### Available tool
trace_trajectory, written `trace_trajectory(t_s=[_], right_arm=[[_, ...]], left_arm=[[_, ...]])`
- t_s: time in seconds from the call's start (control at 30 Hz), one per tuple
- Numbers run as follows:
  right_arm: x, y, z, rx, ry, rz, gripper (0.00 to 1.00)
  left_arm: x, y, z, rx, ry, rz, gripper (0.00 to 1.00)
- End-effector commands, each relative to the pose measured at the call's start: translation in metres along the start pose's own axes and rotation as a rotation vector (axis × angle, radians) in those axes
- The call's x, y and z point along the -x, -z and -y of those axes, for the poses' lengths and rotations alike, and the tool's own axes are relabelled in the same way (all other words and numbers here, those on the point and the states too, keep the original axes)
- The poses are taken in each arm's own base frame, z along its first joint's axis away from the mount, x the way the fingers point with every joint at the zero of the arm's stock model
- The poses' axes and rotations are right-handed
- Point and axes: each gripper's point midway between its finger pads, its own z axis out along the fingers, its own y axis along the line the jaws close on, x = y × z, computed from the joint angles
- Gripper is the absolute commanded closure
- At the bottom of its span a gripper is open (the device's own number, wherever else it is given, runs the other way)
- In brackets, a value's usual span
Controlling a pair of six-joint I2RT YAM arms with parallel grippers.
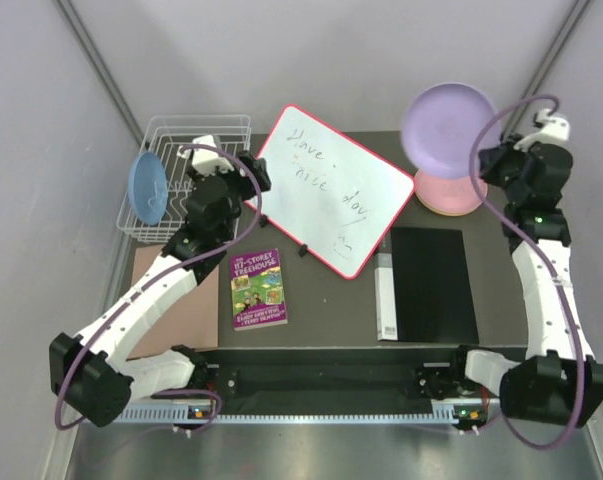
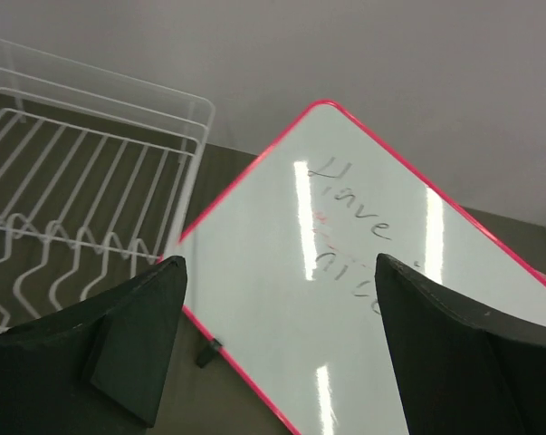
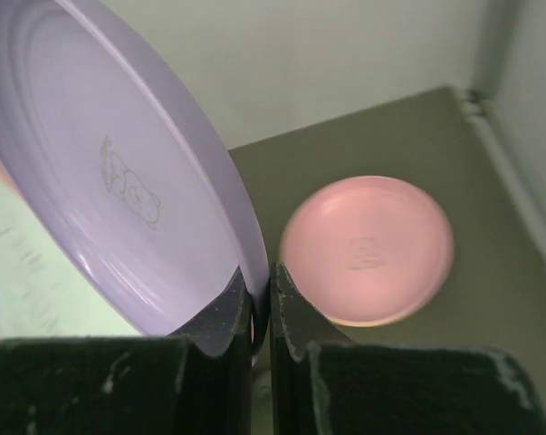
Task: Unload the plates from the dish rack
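Observation:
The white wire dish rack (image 1: 196, 135) stands at the back left; its tines (image 2: 82, 240) hold nothing in the left wrist view. A blue plate (image 1: 147, 187) stands on edge at the rack's left side. My left gripper (image 1: 221, 172) is open and empty (image 2: 282, 263), hovering between the rack and the whiteboard. My right gripper (image 1: 481, 162) is shut on the rim of the lavender plate (image 1: 449, 130), holding it tilted in the air (image 3: 119, 172). The pink plate (image 1: 449, 192) lies flat on the table below (image 3: 368, 249), with a thin yellowish edge showing under it.
A red-framed whiteboard (image 1: 333, 190) lies tilted at the centre back (image 2: 363, 299). A purple book (image 1: 258, 288), a white box (image 1: 384, 297) and a black flat slab (image 1: 433, 285) lie nearer the front. A brown mat (image 1: 186, 310) lies under the left arm.

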Motion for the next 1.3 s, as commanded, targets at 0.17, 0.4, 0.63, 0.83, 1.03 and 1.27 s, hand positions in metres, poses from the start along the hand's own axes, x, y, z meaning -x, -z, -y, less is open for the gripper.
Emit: trace_trajectory(t_s=[0.17,0.4,0.63,0.83,1.03,1.27], right_arm=[[-0.028,-0.045,0.115,-0.242,-0.149,-0.109,1.0],[-0.081,-0.077,0.158,-0.244,-0.26,-0.239,1.0],[-0.108,-0.099,0.174,-0.214,-0.328,-0.297,0.98],[-0.127,-0.114,0.178,-0.193,-0.371,-0.347,0.91],[-0.143,-0.122,0.183,-0.197,-0.385,-0.38,0.82],[-0.156,-0.129,0.183,-0.175,-0.391,-0.42,0.61]], left_arm=[[0.016,0.007,-0.051,0.238,-0.151,0.085,0.1],[0.014,0.006,-0.06,0.275,-0.181,0.081,0.08],[0.014,0.004,-0.06,0.276,-0.215,0.075,0.05],[0.006,0.003,-0.062,0.276,-0.237,0.047,0.05],[-0.004,-0.003,-0.059,0.259,-0.222,0.023,0.05],[-0.013,-0.009,-0.057,0.261,-0.227,-0.006,0.05]])
